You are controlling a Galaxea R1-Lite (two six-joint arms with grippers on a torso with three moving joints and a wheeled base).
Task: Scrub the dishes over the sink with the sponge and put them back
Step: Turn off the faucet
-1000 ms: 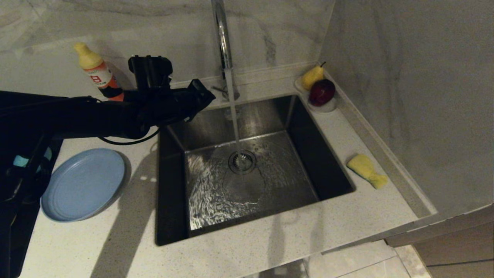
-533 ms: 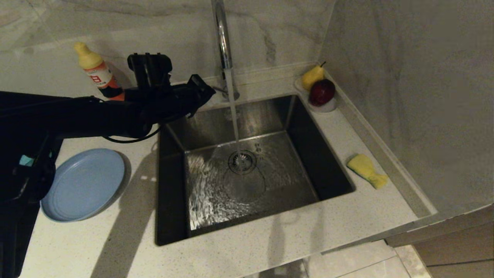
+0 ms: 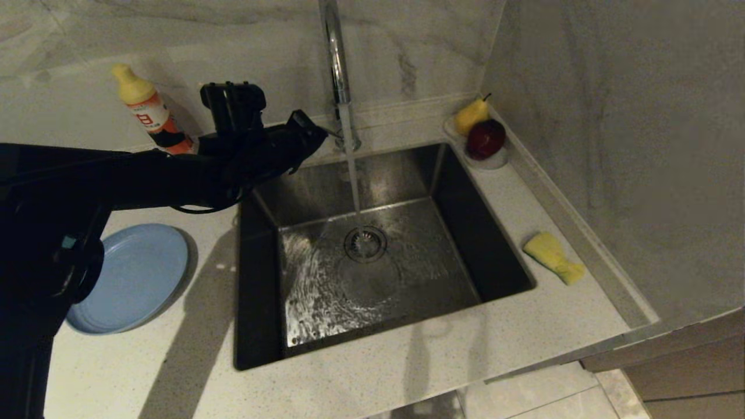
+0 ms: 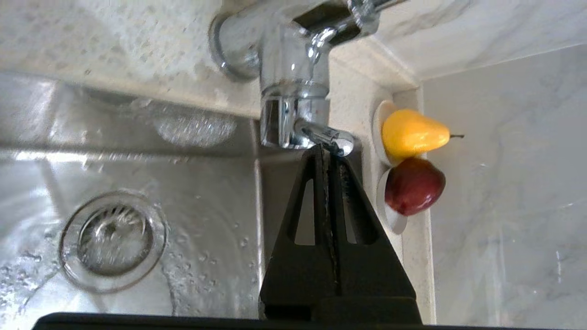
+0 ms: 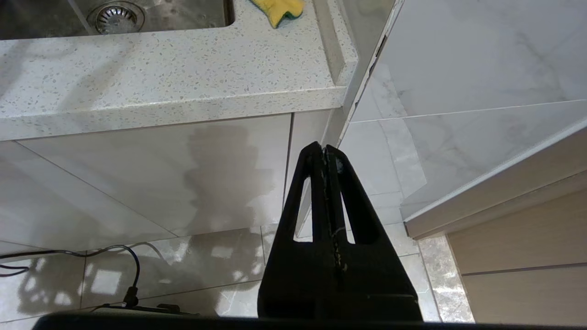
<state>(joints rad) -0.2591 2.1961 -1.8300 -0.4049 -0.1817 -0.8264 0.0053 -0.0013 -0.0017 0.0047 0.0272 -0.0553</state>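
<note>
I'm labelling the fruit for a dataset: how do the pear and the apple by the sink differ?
The pear is yellow and tapers to a thin stem; the apple is dark red and rounder. The pear lies nearer the back wall, the apple nearer the sink. Both rest on one small dish in the counter's corner.

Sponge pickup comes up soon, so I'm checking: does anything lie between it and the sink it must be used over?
Nothing visible does. The sponge lies on bare countertop just right of the sink. The fruit dish sits farther back at the corner, off that path.
</note>
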